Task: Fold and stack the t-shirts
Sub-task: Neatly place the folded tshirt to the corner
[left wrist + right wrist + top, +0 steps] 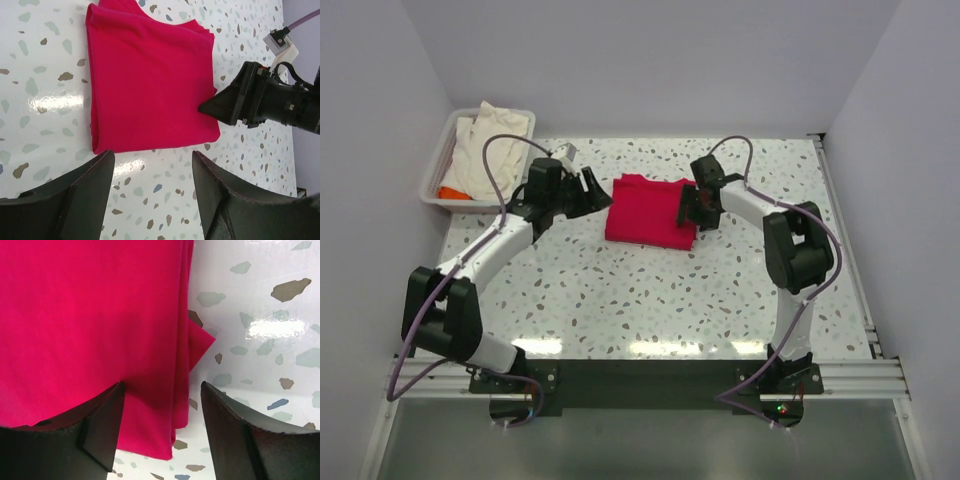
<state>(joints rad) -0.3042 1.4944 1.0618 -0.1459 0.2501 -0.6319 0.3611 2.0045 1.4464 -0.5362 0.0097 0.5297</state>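
I see the soft folded crimson cloth t-shirt (648,210) just beyond the wide-open fingers of my left gripper (152,160), while the parted fingers of my right gripper (162,390) straddle its layered edge.

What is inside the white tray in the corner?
A crumpled cream-white shirt fills the tray, with a bit of orange cloth peeking out at its near end. Anything underneath is covered.
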